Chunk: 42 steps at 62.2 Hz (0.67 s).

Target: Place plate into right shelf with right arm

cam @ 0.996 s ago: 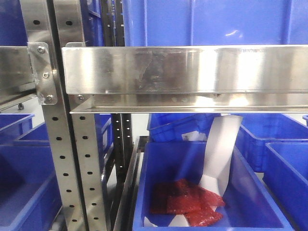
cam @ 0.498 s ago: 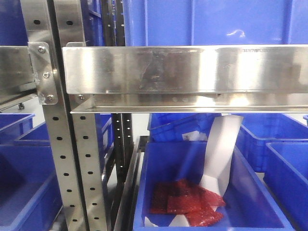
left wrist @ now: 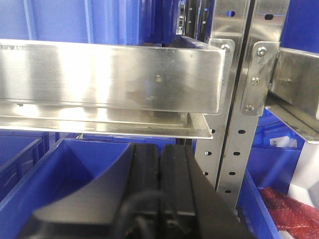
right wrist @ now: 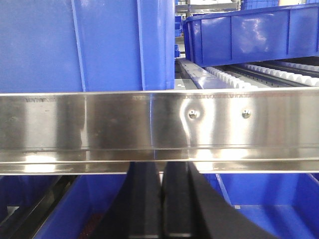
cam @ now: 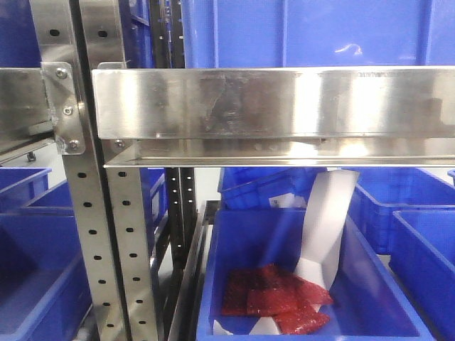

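The plate is out of view in every frame. The right shelf (cam: 270, 103) is a shiny steel rack whose wide beam crosses the front view, and the same beam (right wrist: 159, 124) spans the right wrist view. My right gripper (right wrist: 161, 167) sits just below that beam, its dark fingers (right wrist: 144, 199) pressed together with nothing visible between them. My left gripper (left wrist: 159, 149) is also shut and empty, under the beam of the neighbouring rack (left wrist: 109, 74), left of the hole-punched uprights (left wrist: 234, 124).
Blue bins stand above and below the beams. The lower bin (cam: 234, 284) holds red packets (cam: 274, 302) and a bent white sheet (cam: 323, 227). Hole-punched uprights (cam: 106, 234) stand at the left. A large blue bin (right wrist: 84, 45) fills the shelf level above the right gripper.
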Tool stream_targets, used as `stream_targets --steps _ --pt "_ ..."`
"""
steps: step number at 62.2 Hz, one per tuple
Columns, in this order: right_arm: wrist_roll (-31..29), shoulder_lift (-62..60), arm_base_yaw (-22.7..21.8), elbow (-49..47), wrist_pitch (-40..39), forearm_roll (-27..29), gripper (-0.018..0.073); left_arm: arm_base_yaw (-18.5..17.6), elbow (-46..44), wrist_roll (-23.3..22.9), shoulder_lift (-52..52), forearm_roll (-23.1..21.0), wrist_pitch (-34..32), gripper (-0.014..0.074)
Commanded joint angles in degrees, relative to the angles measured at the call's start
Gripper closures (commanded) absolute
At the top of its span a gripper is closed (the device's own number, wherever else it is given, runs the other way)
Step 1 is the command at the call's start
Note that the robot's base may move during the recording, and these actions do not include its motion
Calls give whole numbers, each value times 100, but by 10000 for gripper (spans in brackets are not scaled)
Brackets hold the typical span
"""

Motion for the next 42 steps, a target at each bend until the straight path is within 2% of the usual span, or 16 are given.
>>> stream_targets --steps 1,42 --pt "-15 -110 -2 -89 -537 -74 505 -11 59 -40 -59 -47 -516 724" --pt "-15 -110 -2 -89 -532 -74 505 -11 59 -40 -59 -47 -516 724"
